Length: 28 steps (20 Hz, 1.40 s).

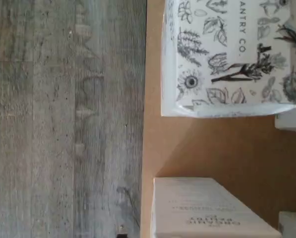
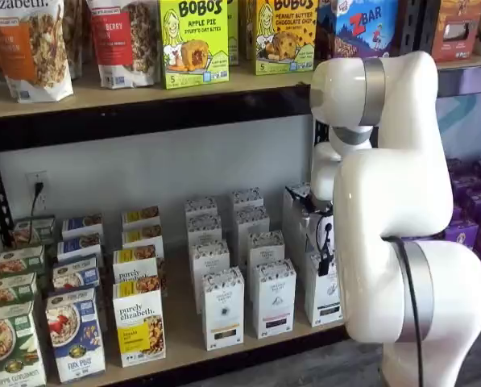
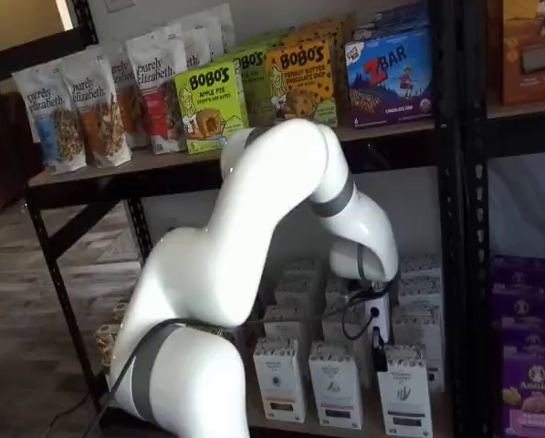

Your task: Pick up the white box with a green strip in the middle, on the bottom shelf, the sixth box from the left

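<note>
The white box (image 2: 324,292) stands at the front of the bottom shelf (image 2: 176,348), at about four o'clock in a shelf view. The gripper (image 2: 327,262) is already lowered at it, probably lined up for a top-down grab. Its fingers appear spread wide, nothing gripped between them.

We see a glossy white, rounded arm (image 2: 401,201) with silver-grey bands at its joints. A thin black cable (image 2: 413,306) runs down its lower segment, and another black cable (image 3: 354,315) loops beside the wrist.
</note>
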Available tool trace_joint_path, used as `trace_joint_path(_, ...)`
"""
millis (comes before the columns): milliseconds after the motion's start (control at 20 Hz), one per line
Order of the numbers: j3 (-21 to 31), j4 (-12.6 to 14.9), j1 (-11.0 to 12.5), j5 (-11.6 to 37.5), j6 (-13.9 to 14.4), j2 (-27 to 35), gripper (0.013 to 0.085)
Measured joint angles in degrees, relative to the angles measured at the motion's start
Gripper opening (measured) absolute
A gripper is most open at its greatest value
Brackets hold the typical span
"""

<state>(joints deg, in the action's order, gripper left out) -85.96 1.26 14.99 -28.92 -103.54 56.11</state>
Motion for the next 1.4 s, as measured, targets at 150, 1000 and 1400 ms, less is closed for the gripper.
trace_joint_path(150, -0.9, 0.4, -0.1, 0.1, 0.5, 1.1, 0.085)
trace_joint_path(1000, -3.5, 6.3, 1.2, -0.8, 4.4, 4.3, 0.085)
trace_joint_path(1400, -2.9, 8.2, 1.4, 1.3, 6.0, 4.9, 0.085)
